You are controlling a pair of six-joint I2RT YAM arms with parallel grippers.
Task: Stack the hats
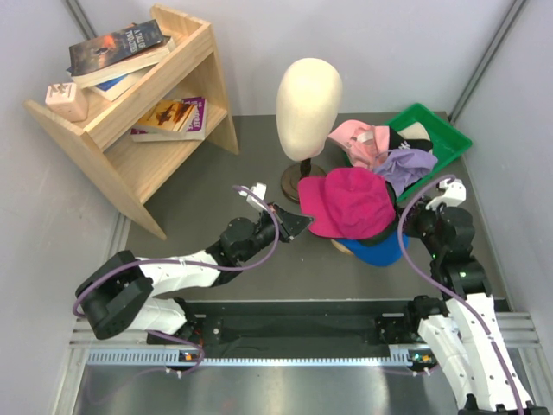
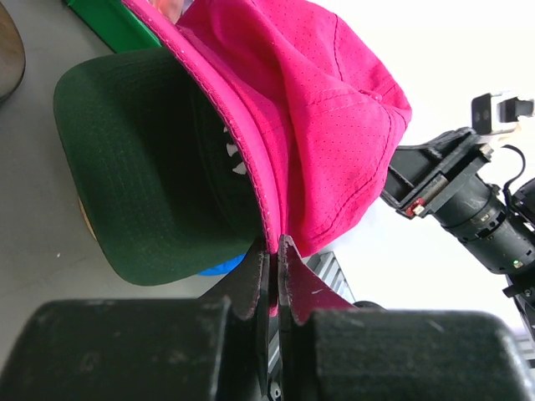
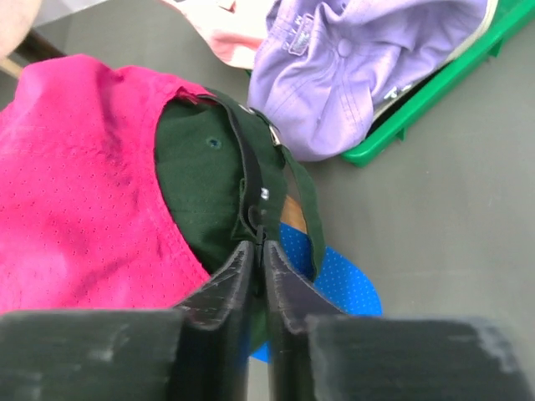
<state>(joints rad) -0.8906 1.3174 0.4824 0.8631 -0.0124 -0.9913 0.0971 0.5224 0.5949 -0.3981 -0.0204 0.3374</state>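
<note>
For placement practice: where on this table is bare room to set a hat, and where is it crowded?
Bare: grey tabletop between the wooden bookshelf and cream mannequin head; the near strip before the blue fabric cap. Crowded: around the magenta fabric cap and green plastic tray.

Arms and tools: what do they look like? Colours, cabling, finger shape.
The left arm and right arm have white link shells with black joint housings. A purple cable loops loosely along each. The left tool and right tool each carry two black, wedge-shaped fingers tapering to thin tips, on scuffed matte black bodies. No readable markings show.
</note>
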